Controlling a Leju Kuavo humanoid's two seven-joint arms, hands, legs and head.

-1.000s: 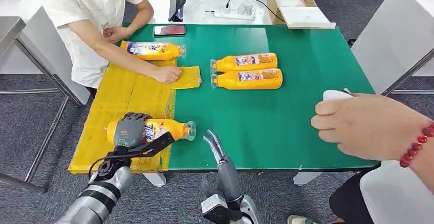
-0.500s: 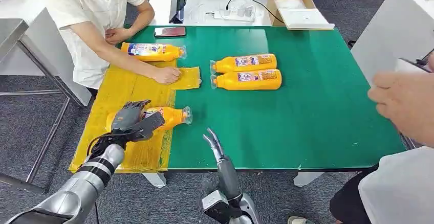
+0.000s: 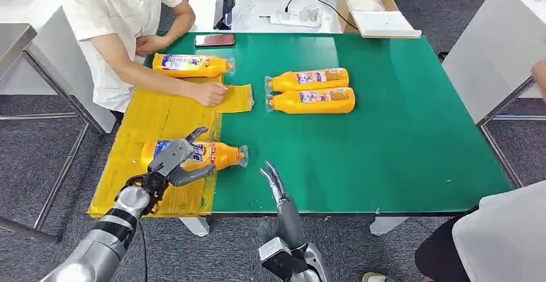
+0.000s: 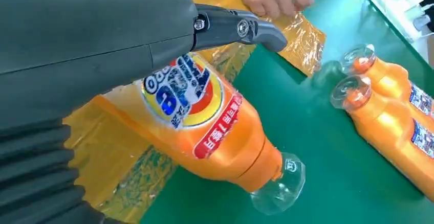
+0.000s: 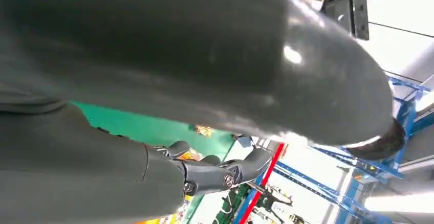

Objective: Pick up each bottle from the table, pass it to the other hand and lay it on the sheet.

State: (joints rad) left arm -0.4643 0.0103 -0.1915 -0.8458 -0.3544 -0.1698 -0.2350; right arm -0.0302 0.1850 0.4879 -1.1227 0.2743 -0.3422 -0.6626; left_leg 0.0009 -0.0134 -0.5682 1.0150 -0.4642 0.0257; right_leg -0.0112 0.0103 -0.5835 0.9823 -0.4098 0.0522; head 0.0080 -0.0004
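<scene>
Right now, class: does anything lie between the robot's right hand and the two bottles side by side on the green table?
Nothing visible does: bare green table lies between the right hand and the two bottles.

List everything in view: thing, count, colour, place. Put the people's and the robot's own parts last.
Bottles: four, orange. One by the left hand, body on the sheet, cap over the table; one at the sheet's far end; two side by side mid-table.
Sheet: one, yellow, table's left side.
Table: one, green.
Phone: one, dark, far table edge.
Cardboard box: one, brown, on the white desk behind.
Person's hand: one, pressing the sheet.
Left hand: grey, fingers spread, over the near bottle.
Right hand: grey, at the table's near edge.
</scene>
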